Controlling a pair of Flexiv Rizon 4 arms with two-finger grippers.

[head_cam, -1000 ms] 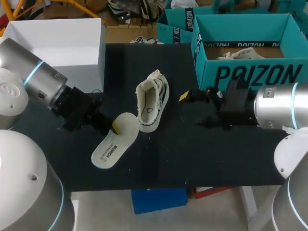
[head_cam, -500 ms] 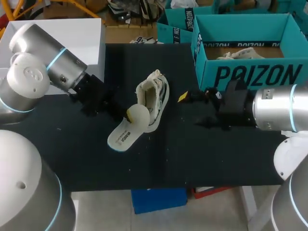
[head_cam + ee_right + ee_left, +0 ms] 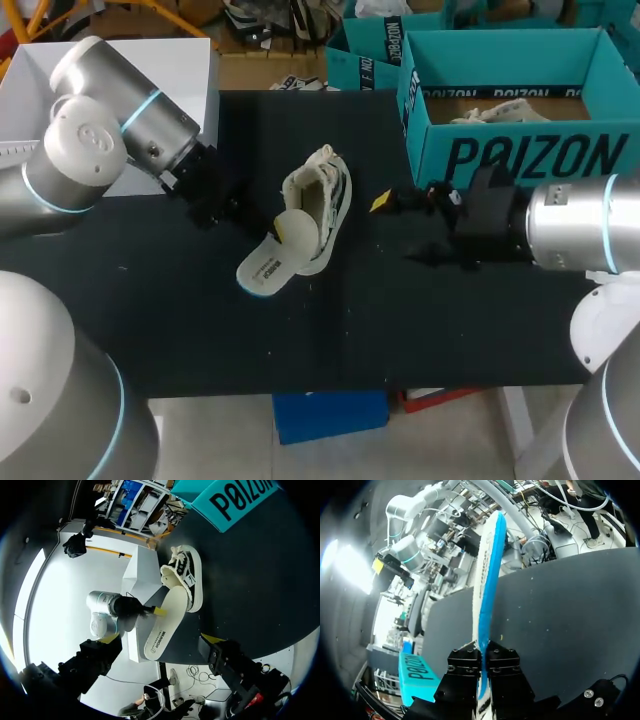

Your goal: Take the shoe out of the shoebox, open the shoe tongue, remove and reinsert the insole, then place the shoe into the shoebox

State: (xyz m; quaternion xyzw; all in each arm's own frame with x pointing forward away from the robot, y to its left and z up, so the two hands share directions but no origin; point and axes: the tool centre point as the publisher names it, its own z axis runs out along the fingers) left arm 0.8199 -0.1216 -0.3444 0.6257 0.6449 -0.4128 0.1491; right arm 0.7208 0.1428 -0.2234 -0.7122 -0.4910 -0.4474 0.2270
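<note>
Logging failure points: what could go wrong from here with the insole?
The cream canvas sneaker stands on its sole unheld, the open right gripper apart from it, so pushing may slide it. The left gripper pinches the white blue-edged insole near one end only; it may buckle.

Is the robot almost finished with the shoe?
About halfway. The shoe sits on the table, out of the box, and its insole is out. The left jaws grip the insole, its end at the shoe's opening. Left to do: slide it in, then put the shoe in the box.
</note>
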